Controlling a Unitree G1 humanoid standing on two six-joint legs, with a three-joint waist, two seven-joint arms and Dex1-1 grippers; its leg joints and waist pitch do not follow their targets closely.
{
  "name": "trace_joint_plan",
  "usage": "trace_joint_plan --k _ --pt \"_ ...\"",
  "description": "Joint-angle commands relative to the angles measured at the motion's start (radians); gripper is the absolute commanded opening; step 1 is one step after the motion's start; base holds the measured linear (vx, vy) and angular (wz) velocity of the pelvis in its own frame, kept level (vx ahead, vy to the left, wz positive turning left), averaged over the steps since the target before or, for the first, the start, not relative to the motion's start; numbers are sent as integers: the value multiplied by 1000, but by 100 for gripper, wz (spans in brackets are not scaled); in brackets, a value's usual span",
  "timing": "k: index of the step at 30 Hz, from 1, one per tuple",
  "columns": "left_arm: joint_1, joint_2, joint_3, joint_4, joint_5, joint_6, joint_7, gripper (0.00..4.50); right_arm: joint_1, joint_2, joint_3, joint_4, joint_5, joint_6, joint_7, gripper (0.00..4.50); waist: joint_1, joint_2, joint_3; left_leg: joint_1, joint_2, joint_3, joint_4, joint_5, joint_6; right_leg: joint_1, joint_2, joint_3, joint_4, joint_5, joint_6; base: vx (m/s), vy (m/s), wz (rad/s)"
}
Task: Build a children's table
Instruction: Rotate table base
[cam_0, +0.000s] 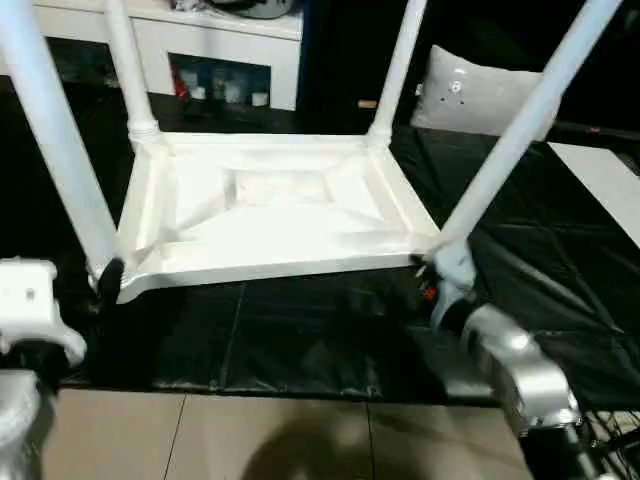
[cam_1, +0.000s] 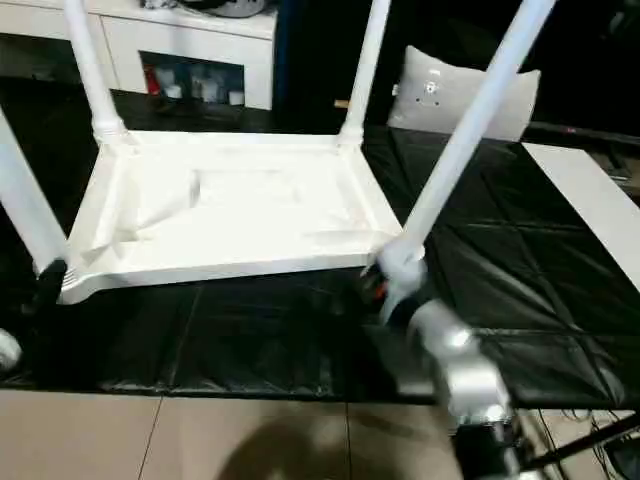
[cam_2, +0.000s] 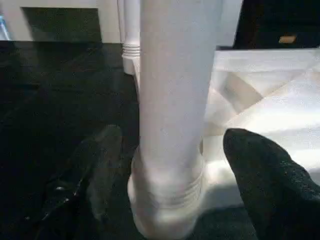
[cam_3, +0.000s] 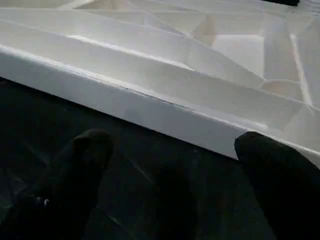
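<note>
Table: children's table (cam_0: 270, 210) lay upside down on the black mat (cam_0: 300, 340), ribbed underside up.
Legs: all four stood in their corner sockets; near-left leg (cam_0: 55, 140), near-right leg (cam_0: 520, 130), far-left leg (cam_0: 128, 65), far-right leg (cam_0: 398, 65).
Progress: assembly looked nearly finished; likely left were a check that each leg sat tight and turning the table upright.
Left gripper (cam_2: 167, 165): jaws apart, straddling the base of the near-left leg; fingers (cam_2: 265, 170) appeared clear of it, gripping nothing.
Right gripper (cam_3: 175, 170): jaws wide, empty, just off the table's near edge by the near-right leg.
Left wrist view: showed the threaded collar (cam_2: 167, 192) at the leg's foot.
Right wrist view: showed the rim's sloped ribs close up.
Head views: showed white cabinets (cam_0: 200, 40) behind.
</note>
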Motion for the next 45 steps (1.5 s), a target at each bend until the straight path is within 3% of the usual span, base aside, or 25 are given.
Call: trace_joint_plan --k 1,2,3,8,9,11,12,13,16,17,19,20,21,23,28,34,40,45 --pt "-34 26 0 43 -12 15 -25 394 13 4 5 -34 -2 18 -7 450 1 25 -42 -3 60 -17 -95 -33 38 36 -78 55 -61 -35 -217 0 0 0" --pt "-54 44 -3 72 -8 10 -36 399 19 9 10 -40 -7 22 -9 450 2 41 -40 -3 61 -19 -97 -35 32 36 -80 55 -59 -32 -218 0 0 0" --pt "-73 55 -5 99 -13 7 -51 399 25 11 17 -46 -12 21 -8 450 0 31 -41 -4 61 -18 -96 -38 29 38 -80 55 -62 -34 -216 0 0 0" --pt "-151 98 -41 204 -91 17 -211 437 35 12 41 -47 -30 44 -17 450 3 34 -42 0 60 -16 -98 -23 11 38 -82 56 -59 -16 -232 0 0 0" --pt "-165 113 -91 221 -95 27 -281 444 24 14 36 -23 -48 59 -43 450 2 28 -41 -1 63 -15 -99 -26 8 38 -83 56 -58 -17 -235 0 0 0" --pt "-181 116 -140 235 -99 39 -336 444 12 16 33 3 -66 78 -71 450 4 30 -42 6 60 -11 -98 -29 2 33 -82 56 -60 -41 -232 0 0 0" --pt "-190 114 -163 241 -103 47 -357 444 6 16 31 17 -73 89 -83 450 6 22 -42 8 62 -10 -98 -27 1 32 -82 56 -61 -41 -232 0 0 0" --pt "-199 108 -182 247 -102 44 -370 444 0 16 30 32 -78 99 -92 450 14 26 -43 14 63 -6 -96 -25 -1 28 -83 56 -59 -26 -239 0 0 0" --pt "-245 86 -284 280 -91 31 -446 444 -51 32 15 148 -105 106 -155 450 24 24 -42 12 61 -1 -100 -43 -13 28 -83 56 -60 -59 -232 0 0 0" --pt "-250 83 -300 267 -106 48 -466 444 -71 36 10 185 -110 92 -170 450 25 31 -42 6 63 -4 -103 -44 -27 34 -87 56 -58 -64 -225 0 0 0" --pt "-252 77 -317 229 -147 87 -497 444 -110 42 1 252 -110 66 -187 450 23 26 -45 4 63 -3 -102 -47 -43 37 -88 55 -57 -56 -220 0 0 0" --pt "-246 78 -335 187 -182 119 -527 444 -150 48 -10 317 -104 35 -196 450 22 34 -45 5 63 -2 -102 -48 -49 35 -88 56 -55 -47 -219 0 0 0" --pt "-242 80 -346 171 -191 130 -541 444 -166 51 -14 341 -103 24 -200 450 18 28 -48 2 62 0 -100 -43 -50 38 -87 56 -53 -34 -223 0 0 0" --pt "-227 83 -403 104 -216 167 -584 444 -234 64 -13 427 -112 -17 -199 450 16 26 -48 -4 62 2 -99 -36 -38 42 -88 57 -52 -20 -230 0 0 0" --pt "-227 20 -512 42 -215 175 -578 444 -308 97 5 494 -123 -50 -180 450 8 20 -49 -7 65 6 -96 -7 -15 45 -87 60 -56 -32 -228 0 0 0" --pt "-249 -46 -593 8 -202 180 -551 444 -349 125 22 547 -131 -88 -168 450 -8 10 -49 -12 66 5 -94 -21 -12 44 -84 59 -60 -68 -225 0 0 0" --pt "-298 -125 -655 47 -155 152 -522 444 -373 142 24 613 -151 -137 -160 450 -15 11 -51 -15 64 7 -90 5 11 45 -82 59 -56 -27 -237 0 0 0" --pt "-366 -193 -688 115 -130 123 -494 444 -370 149 25 633 -156 -162 -140 450 -13 18 -58 -15 64 8 -85 44 32 46 -80 58 -50 52 -258 0 0 0"
